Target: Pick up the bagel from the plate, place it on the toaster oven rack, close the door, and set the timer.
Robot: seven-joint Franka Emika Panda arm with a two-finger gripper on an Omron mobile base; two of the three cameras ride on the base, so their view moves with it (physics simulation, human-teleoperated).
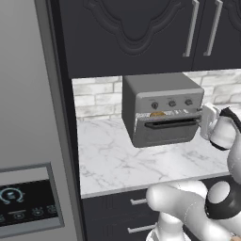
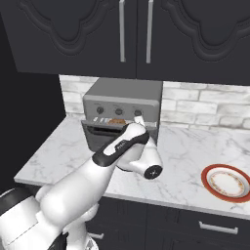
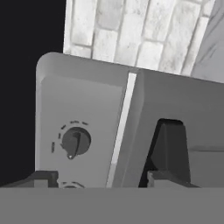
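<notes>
Claw (image 3: pixel 98 179): jaws apart, holding nothing, at oven's (image 1: pixel 160 89) right front corner.
Knob (image 3: pixel 75 142): just above left tip.
Bagel (image 1: pixel 157 114): inside oven, left of claw.
Door (image 1: pixel 164 132): nearly shut.
Plate (image 2: pixel 228 182): well right of claw, bare.

The white marbled surface (image 2: pixel 185 156) carries the grey toaster oven (image 2: pixel 122 105), standing at the back against the brick wall, and the red-rimmed plate (image 2: pixel 227 182), well apart near the front edge.

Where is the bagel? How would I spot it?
Find the grey boxy toaster oven on the white marble counter, against the brick wall. Look in the slot between its row of knobs and its partly shut dark door. The small golden-brown bagel is the only warm-coloured thing there.
</notes>
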